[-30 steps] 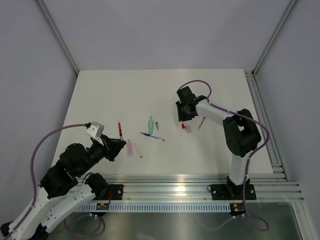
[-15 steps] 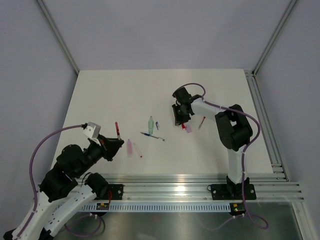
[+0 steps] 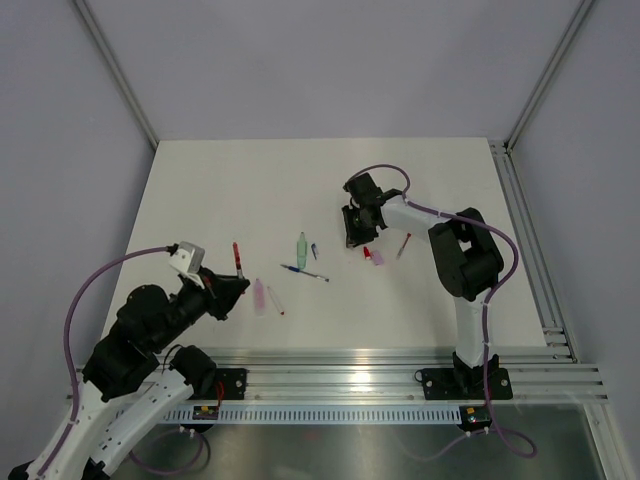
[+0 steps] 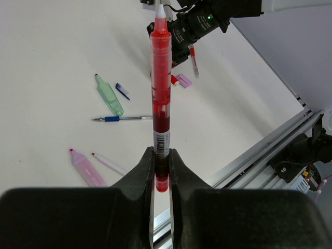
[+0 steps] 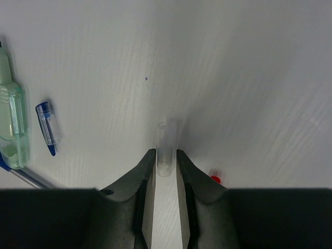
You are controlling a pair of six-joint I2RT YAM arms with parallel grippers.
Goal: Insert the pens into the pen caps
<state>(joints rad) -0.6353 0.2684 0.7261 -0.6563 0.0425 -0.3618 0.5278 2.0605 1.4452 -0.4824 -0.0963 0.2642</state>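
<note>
Currently: left gripper (image 4: 161,155) pinching red pen (image 4: 161,88) by its tail, tip far beyond the grip; risk: wobble, misaligned entry; right gripper (image 5: 166,161) part open around clear cap (image 5: 166,148), seemingly at its very end; risk: cap slipping or tilting out.

"What colour is the held pen (image 4: 161,93)?"
"Red, with a white tip and a black-and-white barcode."
"And the caps?"
"One clear cap (image 5: 166,148), one blue cap (image 5: 47,124), one red cap and one pink cap, on a white bench (image 5: 233,62)."
</note>
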